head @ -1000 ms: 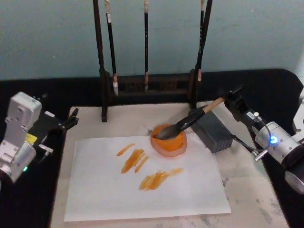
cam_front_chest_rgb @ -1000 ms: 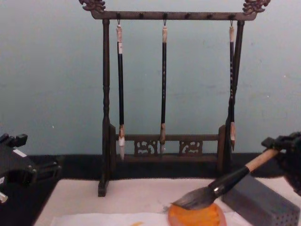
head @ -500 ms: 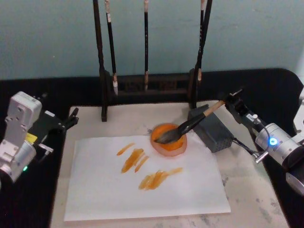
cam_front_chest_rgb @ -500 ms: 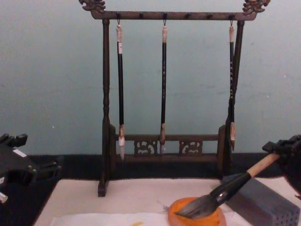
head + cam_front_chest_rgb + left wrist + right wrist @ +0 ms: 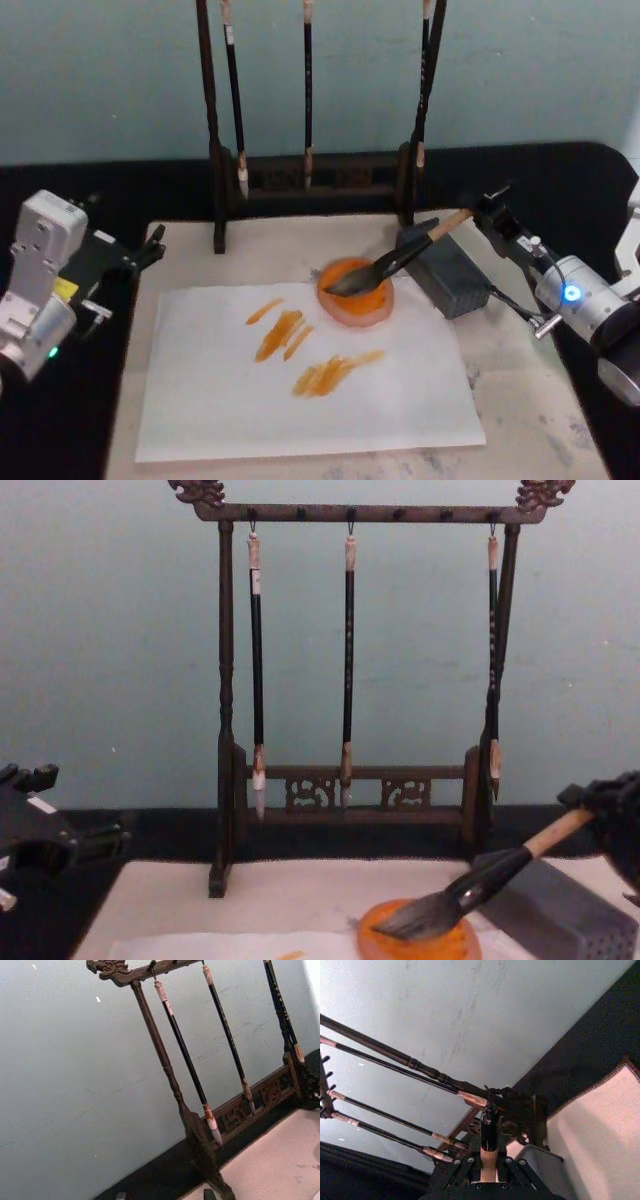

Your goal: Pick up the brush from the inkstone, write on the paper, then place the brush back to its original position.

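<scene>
The brush [image 5: 400,260] slants down to the left, its dark bristles lying in the round orange inkstone [image 5: 356,296] and its handle passing over the grey block. My right gripper [image 5: 484,214] is shut on the tan handle near its upper end. In the chest view the brush [image 5: 470,885] rests bristles-down on the inkstone [image 5: 420,945], with the right gripper [image 5: 606,815] at the right edge. The right wrist view shows the brush [image 5: 488,1130] between the right gripper [image 5: 488,1164] jaws. The paper [image 5: 250,400] carries several orange strokes. My left gripper [image 5: 150,246] is parked open, off the table's left side.
A grey perforated block [image 5: 446,268] stands right of the inkstone, under the brush handle. A dark wooden rack [image 5: 310,175] with three thin hanging brushes stands at the back of the mat [image 5: 520,400].
The brush has come down from just above the inkstone until its bristles lie in it, and the right gripper has sunk slightly with it. The left arm has stayed still.
</scene>
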Controlling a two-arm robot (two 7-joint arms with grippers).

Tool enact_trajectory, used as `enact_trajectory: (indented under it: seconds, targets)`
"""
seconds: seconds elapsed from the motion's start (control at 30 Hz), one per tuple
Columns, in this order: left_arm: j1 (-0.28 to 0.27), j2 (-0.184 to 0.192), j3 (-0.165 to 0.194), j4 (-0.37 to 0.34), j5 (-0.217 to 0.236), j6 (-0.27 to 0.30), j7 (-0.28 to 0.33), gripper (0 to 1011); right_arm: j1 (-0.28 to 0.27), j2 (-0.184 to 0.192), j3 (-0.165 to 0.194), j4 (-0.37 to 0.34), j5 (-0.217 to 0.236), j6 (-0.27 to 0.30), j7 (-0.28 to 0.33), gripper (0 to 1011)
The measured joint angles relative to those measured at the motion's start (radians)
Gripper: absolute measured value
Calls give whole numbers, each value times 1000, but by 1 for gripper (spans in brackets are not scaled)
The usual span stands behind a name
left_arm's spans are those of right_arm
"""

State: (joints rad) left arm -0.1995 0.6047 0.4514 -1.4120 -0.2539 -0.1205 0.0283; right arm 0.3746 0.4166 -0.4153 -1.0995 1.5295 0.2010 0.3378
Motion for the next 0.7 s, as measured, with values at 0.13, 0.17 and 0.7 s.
enact_trajectory:
  seconds: [0.13,0.17,0.7]
  targets:
    - [0,0,0,0,0,0,0,1001,8,-1,-7,17,10,-1,-3,178]
    - [0,0,0,0,0,0,0,1001,9,-1,-8,20,12,-1,-3,178]
    - [0,0,0,0,0,0,0,1001,27,-10,-19,68,43,6,2,177]
